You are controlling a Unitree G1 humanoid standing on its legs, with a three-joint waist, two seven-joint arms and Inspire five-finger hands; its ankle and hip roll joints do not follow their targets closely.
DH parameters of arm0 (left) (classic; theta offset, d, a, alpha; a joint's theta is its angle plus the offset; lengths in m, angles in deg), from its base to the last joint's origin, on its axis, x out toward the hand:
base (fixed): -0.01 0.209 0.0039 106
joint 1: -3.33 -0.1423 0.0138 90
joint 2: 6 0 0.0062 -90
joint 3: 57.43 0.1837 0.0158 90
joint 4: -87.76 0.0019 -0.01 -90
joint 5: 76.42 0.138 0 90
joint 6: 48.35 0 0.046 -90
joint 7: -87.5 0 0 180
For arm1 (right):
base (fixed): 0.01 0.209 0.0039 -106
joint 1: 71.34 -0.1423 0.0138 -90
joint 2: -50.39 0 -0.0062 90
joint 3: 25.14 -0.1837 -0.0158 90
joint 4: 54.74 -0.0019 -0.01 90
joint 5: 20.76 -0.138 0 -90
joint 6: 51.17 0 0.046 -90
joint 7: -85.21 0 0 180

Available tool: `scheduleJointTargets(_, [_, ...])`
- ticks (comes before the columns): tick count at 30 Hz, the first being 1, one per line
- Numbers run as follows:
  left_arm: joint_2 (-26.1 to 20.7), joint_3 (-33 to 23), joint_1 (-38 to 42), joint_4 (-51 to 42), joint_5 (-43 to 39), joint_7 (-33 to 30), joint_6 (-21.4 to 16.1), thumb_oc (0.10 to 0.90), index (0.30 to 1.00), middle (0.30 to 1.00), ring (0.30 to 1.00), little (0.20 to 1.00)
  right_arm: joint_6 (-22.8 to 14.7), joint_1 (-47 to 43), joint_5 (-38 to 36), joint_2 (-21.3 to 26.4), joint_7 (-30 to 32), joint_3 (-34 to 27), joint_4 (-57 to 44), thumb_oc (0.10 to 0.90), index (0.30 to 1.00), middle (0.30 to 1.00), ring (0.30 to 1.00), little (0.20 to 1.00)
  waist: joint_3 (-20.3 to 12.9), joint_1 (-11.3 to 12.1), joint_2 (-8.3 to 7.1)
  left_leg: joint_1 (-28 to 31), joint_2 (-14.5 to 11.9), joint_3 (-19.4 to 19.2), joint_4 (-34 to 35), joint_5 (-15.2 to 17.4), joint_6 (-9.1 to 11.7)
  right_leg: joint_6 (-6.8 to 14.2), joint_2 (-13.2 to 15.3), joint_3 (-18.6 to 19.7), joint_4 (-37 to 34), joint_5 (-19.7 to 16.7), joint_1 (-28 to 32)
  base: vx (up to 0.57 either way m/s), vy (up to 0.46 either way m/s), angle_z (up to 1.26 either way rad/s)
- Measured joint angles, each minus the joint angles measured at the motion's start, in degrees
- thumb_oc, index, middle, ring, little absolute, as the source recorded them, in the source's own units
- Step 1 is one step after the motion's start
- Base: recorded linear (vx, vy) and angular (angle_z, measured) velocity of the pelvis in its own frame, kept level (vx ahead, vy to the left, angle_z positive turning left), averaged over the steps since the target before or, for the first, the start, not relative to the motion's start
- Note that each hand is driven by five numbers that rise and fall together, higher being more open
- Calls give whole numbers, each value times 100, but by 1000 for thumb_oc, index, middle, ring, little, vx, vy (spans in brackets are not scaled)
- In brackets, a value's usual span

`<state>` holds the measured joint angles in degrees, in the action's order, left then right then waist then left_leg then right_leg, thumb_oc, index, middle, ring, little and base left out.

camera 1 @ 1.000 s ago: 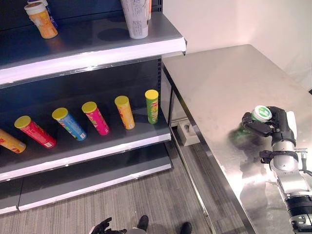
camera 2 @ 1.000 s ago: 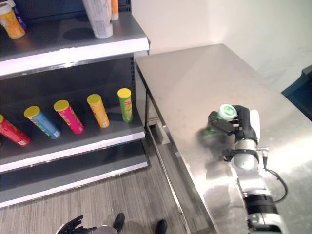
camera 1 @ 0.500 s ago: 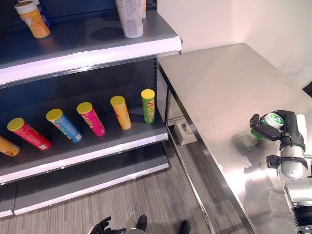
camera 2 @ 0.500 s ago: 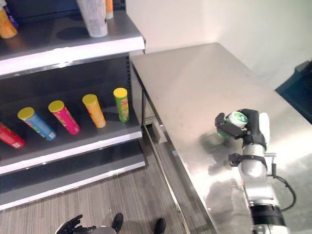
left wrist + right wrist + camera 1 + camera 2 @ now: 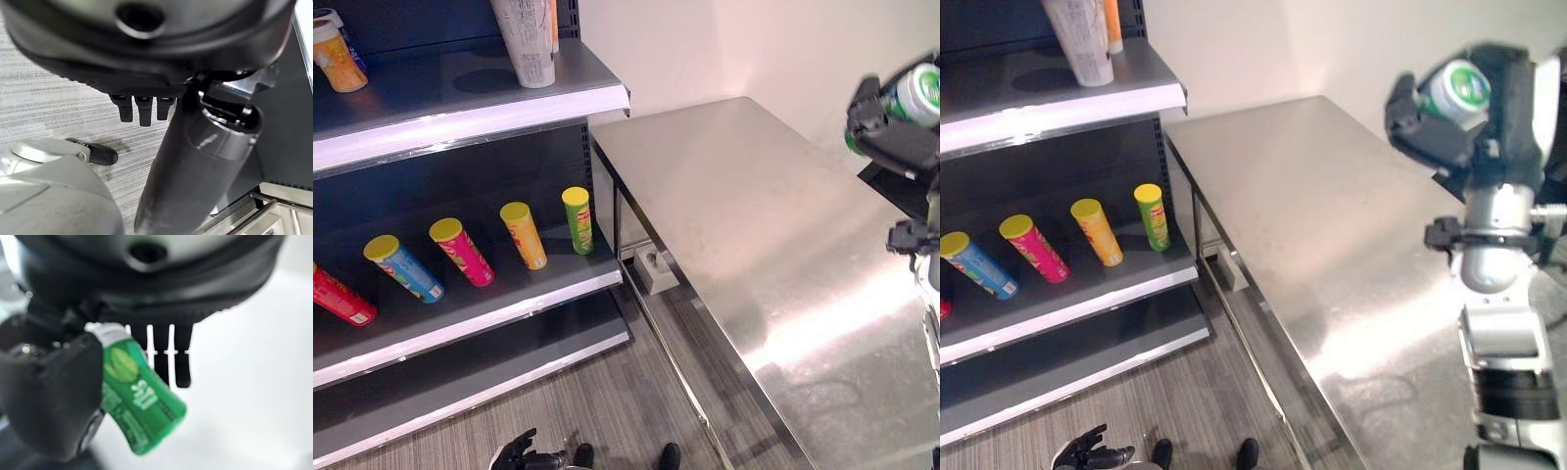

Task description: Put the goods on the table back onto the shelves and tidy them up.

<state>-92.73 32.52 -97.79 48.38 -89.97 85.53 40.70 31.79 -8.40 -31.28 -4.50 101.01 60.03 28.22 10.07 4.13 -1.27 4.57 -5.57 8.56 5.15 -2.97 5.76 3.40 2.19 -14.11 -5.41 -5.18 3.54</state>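
Observation:
My right hand (image 5: 1494, 110) is raised high above the right side of the steel table (image 5: 734, 215), shut on a small green bottle (image 5: 1456, 90) with a white cap. In the right wrist view the green bottle (image 5: 139, 406) sits pinched between the thumb (image 5: 54, 391) and the fingers (image 5: 166, 352), hanging clear of the tabletop. The shelves (image 5: 470, 98) stand to the left of the table. My left hand (image 5: 516, 454) hangs low near the floor, fingers relaxed and holding nothing.
On the middle shelf stand several tubes: green (image 5: 578, 220), orange (image 5: 524, 235), pink (image 5: 460, 252), blue (image 5: 403, 267), red (image 5: 337, 299). The top shelf holds a tall white container (image 5: 527, 39) and an orange cup (image 5: 335, 59).
My right hand has lifted the green bottle from just above the tabletop to well above it. The view has also shifted. The left hand stays low.

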Motion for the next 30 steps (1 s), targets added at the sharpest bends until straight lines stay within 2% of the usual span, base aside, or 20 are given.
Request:
scheduleJointTargets(4, [-22,4,-15,-1,-56,5,-5,800,900,900,900,900,-165,-1072,-415,376,-211,1011,-57,400,300,300,300,300,-53,167,-62,-99,-54,183,-3,-68,102,-18,-72,-159,2,8,-4,-69,-56,20])
scheduleJointTargets(8, [-79,85,56,34,-230,0,-11,800,900,900,900,900,-439,-2216,-746,563,-367,1908,-4,400,300,300,300,300,-58,511,-75,-341,-96,403,-69,-127,220,-61,-106,-490,5,26,-24,-91,25,43])
scheduleJointTargets(9, [-114,152,100,44,-247,0,-33,800,900,900,900,900,-452,-2444,-829,731,-378,2143,12,400,300,300,300,300,-56,514,-71,-494,-170,212,-114,-93,239,-166,-71,-681,5,-4,-15,-48,76,96])
scheduleJointTargets(10, [-156,184,166,63,-255,2,-63,800,900,900,900,900,-456,-2598,-874,849,-395,2294,17,400,300,300,300,300,-52,491,-81,-601,-303,-277,-189,-90,229,-263,-12,-896,-2,30,2,7,80,106])
scheduleJointTargets(11, [-199,207,234,93,-256,2,-63,800,900,900,900,900,-456,-2694,-888,870,-435,2372,5,400,300,300,300,300,-37,510,-108,-643,-430,-809,-232,-90,228,-277,51,-1030,2,37,50,45,79,91])
scheduleJointTargets(12, [-216,206,227,112,-269,2,-62,800,900,900,900,900,-458,-2776,-896,784,-450,2467,-1,400,300,300,300,300,-40,560,-94,-595,-472,-1113,-191,-115,253,-234,118,-1108,-1,125,129,39,59,55])
scheduleJointTargets(13, [-223,207,177,136,-268,2,-58,800,900,900,900,900,-462,-2776,-913,588,-467,2482,-4,400,300,300,300,300,-38,606,-87,-518,-416,-1195,-158,-171,247,-132,183,-1092,0,132,221,76,156,39])
scheduleJointTargets(14, [-263,207,113,108,-264,1,-57,800,900,900,900,900,-473,-2769,-987,414,-526,2486,-56,400,300,300,300,300,-49,621,-113,-468,-275,-1191,-191,-331,113,3,306,-1071,0,138,333,86,189,29])
scheduleJointTargets(16, [-339,228,32,152,-238,2,-53,800,900,900,900,900,-484,-2804,-1025,194,-568,2488,-20,400,300,300,300,300,-110,696,-192,-441,-69,-1145,-70,-325,62,126,492,-1102,4,144,392,87,198,30])
scheduleJointTargets(18, [-377,444,23,252,-212,4,-53,800,900,900,900,900,-463,-2841,-1090,-83,-577,2489,-3,400,300,300,300,300,-160,809,-192,-336,337,-996,-5,-395,-222,315,849,-1263,6,89,548,82,276,65])
scheduleJointTargets(19, [-374,449,67,315,-209,5,-55,800,900,900,900,900,-406,-3014,-1088,-119,-569,2560,434,400,300,300,300,300,-201,1077,-122,-385,654,-921,-69,-309,-365,391,1134,-1331,10,77,616,204,526,70])
scheduleJointTargets(20, [-389,449,71,315,-209,5,-58,800,900,900,900,900,-361,-3047,-1089,-119,-567,2577,532,400,300,300,300,300,-205,1113,-107,-404,727,-890,-99,-277,-414,423,1208,-1334,11,56,636,201,478,84])
scheduleJointTargets(21, [-360,454,124,543,-211,14,-64,800,900,900,900,900,-209,-3141,-920,-435,-466,2677,942,400,300,300,300,300,-217,1108,-27,-399,1038,-655,-291,-68,-663,543,1479,-1607,199,99,870,229,562,77])
scheduleJointTargets(22, [-288,464,98,673,-212,10,-42,800,900,900,900,900,-89,-3205,-778,-802,-307,2802,1391,400,300,300,300,300,-291,1091,91,-267,1217,-598,-427,134,-853,589,1740,-1614,665,166,897,112,331,78])
scheduleJointTargets(24, [-323,665,38,648,-212,-7,-29,800,900,900,900,900,13,-3326,-643,-775,-275,3084,1692,400,300,300,300,300,-379,1092,253,-179,1232,-532,-450,68,-906,565,2039,-1523,1531,372,587,47,149,40])
scheduleJointTargets(25, [-456,675,37,521,-214,-5,-25,800,900,900,900,900,34,-3329,-594,-695,-301,3144,1776,400,300,300,300,300,-363,1111,204,-182,1261,-474,-439,46,-932,655,2075,-1380,1691,482,448,-7,-19,35])
scheduleJointTargets(27, [-715,691,133,442,-213,1,-42,800,900,900,900,900,58,-3342,-574,-663,-305,3152,1950,400,300,300,300,300,-351,1098,66,-287,1270,-365,-459,36,-942,676,1967,-1227,1835,520,213,-1,-31,33])
scheduleJointTargets(28, [-801,678,248,381,-222,-10,-39,800,900,900,900,900,60,-3377,-580,-666,-306,3158,2086,400,300,300,300,300,-358,1066,44,-358,1225,-243,-437,17,-965,697,1673,-823,1859,711,-75,60,-19,49])
scheduleJointTargets(29, [-878,683,354,289,-224,-6,-47,800,900,900,900,900,62,-3440,-581,-663,-311,3167,2226,400,300,300,300,300,-349,979,31,-419,1198,-140,-415,-7,-914,773,1348,-392,1491,774,-203,82,-47,30])
scheduleJointTargets(30, [-895,685,438,244,-223,-5,-53,800,900,900,900,900,89,-3494,-582,-657,-308,3171,2334,400,300,300,300,300,-341,1034,10,-411,1218,-126,-356,-46,-884,775,1202,-357,1370,781,-386,85,-43,40])
